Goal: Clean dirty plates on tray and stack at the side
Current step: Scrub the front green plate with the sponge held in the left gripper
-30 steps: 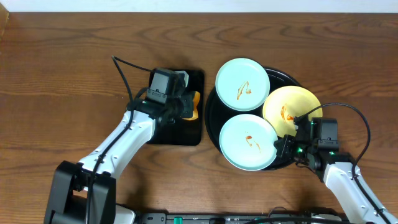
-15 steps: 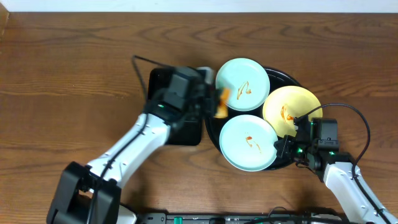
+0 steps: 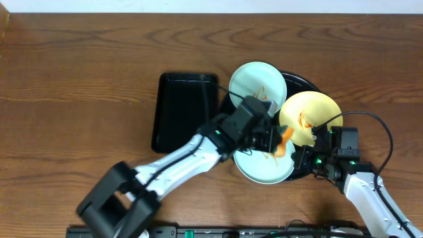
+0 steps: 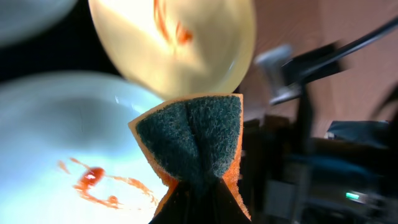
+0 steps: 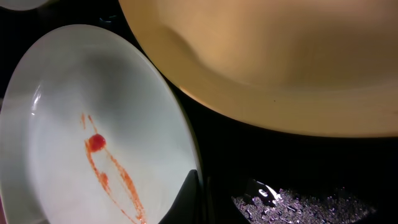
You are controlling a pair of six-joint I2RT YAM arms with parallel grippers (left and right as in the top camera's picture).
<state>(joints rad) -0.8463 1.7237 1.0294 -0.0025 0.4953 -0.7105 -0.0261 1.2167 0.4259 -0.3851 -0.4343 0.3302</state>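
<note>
Left fingers [image 4: 198,208]: pinched on the sponge [image 4: 193,146], which is folded so the orange edges frame it and the dark green scrub face points at the wrist camera. In the overhead view the sponge sits over the right edge of the near blue plate [image 3: 254,165], close to the yellow plate [image 3: 310,116]. Can't tell if it touches either one.

Right fingers [image 5: 189,199]: a dark fingertip sits at the near blue plate's right rim. Only that tip shows, so I can't tell whether they clamp the rim, but they are shut.

Near blue plate: orange-red smear, a blob with thin streaks, left of the sponge in the left wrist view.

Yellow plate: its edge overlaps the near blue plate's rim, with a sauce smear toward its left side.

Far blue plate [image 3: 258,80]: smear near the centre, lying over the top-left rim of the round tray [image 3: 305,82].

All three plates are on the round tray. The rectangular tray [image 3: 184,112] sits just left of it on the tabletop [image 3: 79,79].
</note>
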